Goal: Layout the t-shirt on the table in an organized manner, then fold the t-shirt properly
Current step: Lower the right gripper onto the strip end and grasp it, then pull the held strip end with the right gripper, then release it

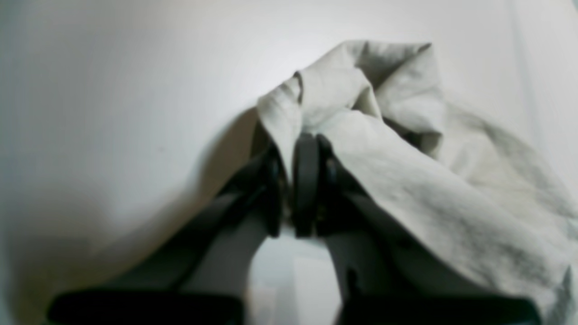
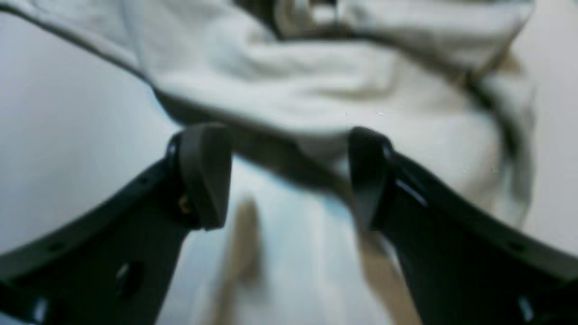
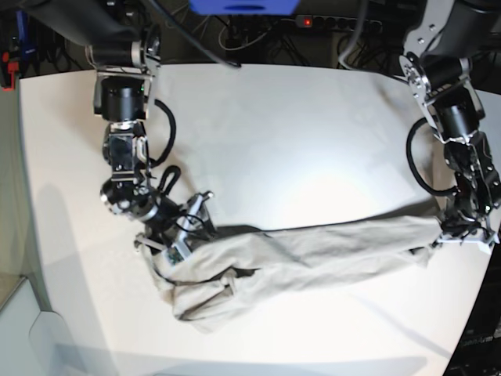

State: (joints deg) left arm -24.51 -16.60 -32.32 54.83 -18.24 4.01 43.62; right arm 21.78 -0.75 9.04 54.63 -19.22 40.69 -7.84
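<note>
The t-shirt point(image 3: 305, 254), light grey-beige and wrinkled, lies stretched in a long twisted band across the near part of the table point(image 3: 297, 133), bunched at my right end. My left gripper point(image 1: 295, 180) has its jaws pressed together, pinching a fold of the fabric. My right gripper point(image 2: 289, 176) stands with jaws spread wide over the bunched cloth, holding nothing.

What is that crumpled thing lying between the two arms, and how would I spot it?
Look at the big white table. Across its near half a long rumpled strip stretches from one arm to the other: the t-shirt. It is the only soft, grey-beige thing there; everything around it is black metal or cable.
</note>
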